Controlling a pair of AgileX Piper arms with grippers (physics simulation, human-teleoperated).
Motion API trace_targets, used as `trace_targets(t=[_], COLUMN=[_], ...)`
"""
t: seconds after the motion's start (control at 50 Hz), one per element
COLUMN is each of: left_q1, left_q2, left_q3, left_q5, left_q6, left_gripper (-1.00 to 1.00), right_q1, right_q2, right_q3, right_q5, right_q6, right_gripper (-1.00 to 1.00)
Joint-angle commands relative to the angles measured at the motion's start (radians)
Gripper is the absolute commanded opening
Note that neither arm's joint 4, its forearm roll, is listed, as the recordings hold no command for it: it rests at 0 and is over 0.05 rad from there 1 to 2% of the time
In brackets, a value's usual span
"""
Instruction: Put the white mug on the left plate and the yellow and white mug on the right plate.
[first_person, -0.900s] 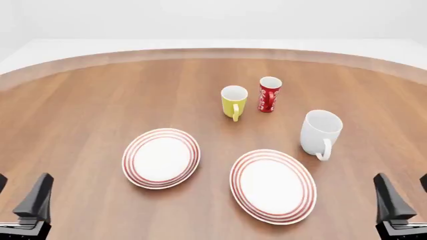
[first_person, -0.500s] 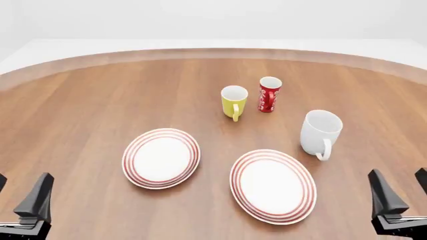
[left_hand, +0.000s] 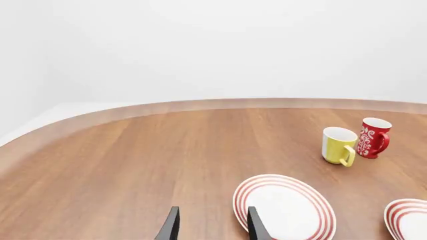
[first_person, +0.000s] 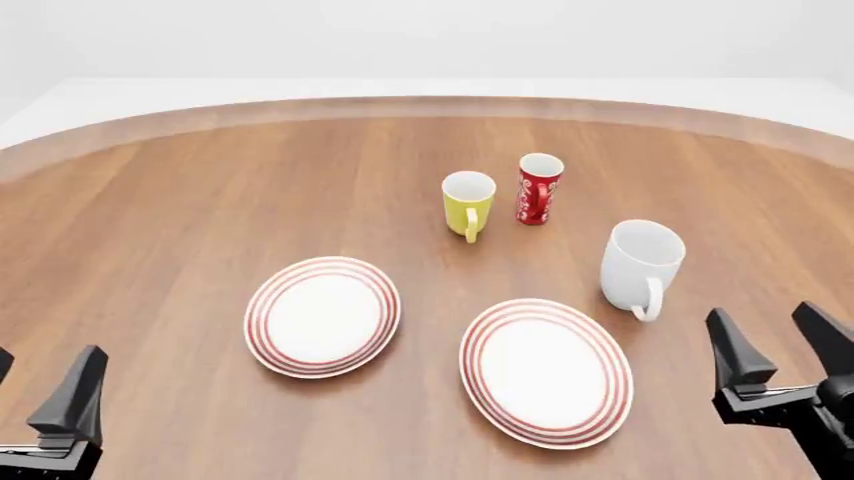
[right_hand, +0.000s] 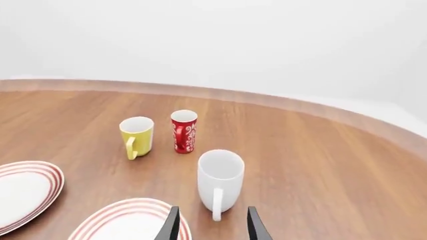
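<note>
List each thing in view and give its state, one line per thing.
white mug: upright on the table, empty, handle toward the arms, not on a plate.
yellow and white mug: upright, empty, on the table.
red cup: upright, beside the yellow and white mug.
left plate: flat, bare.
right plate: flat, bare.
left gripper: open, holding nothing.
right gripper: open, holding nothing, near the white mug.

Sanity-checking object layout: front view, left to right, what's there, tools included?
left tool → left plate → yellow mug → red cup → white mug → right tool. Right plate skipped: it spans in front of several of the cups.
</note>
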Motion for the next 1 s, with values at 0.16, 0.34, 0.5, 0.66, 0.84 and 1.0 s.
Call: trace_targets(t=[0.16, 0.34, 0.5, 0.66, 0.84, 1.0], left_q1=[0.0, 0.0, 0.0, 0.0, 0.0, 0.0], left_q2=[0.0, 0.0, 0.0, 0.0, 0.0, 0.0], left_q3=[0.0, 0.0, 0.0, 0.0, 0.0, 0.0], left_q5=[0.0, 0.0, 0.0, 0.0, 0.0, 0.0], left_q6=[0.0, 0.0, 0.0, 0.0, 0.0, 0.0], left_gripper=[1.0, 1.0, 1.0, 1.0, 1.0, 1.0], right_q1=[-0.014, -0.022, -0.039, -0.048, -0.057, -0.045], right_q2=[0.3, 0.438, 0.564, 0.803, 0.843, 0.895], right_q3=[-0.027, -0.038, -0.062, -0.102, -0.105, -0.118], right_q5=[-0.235, -0.339, -0.418, -0.57, -0.595, -0.618], right_q6=[0.012, 0.015, 0.018, 0.028, 0.044, 0.051], right_gripper=[1.0, 1.0, 1.0, 1.0, 1.0, 1.0])
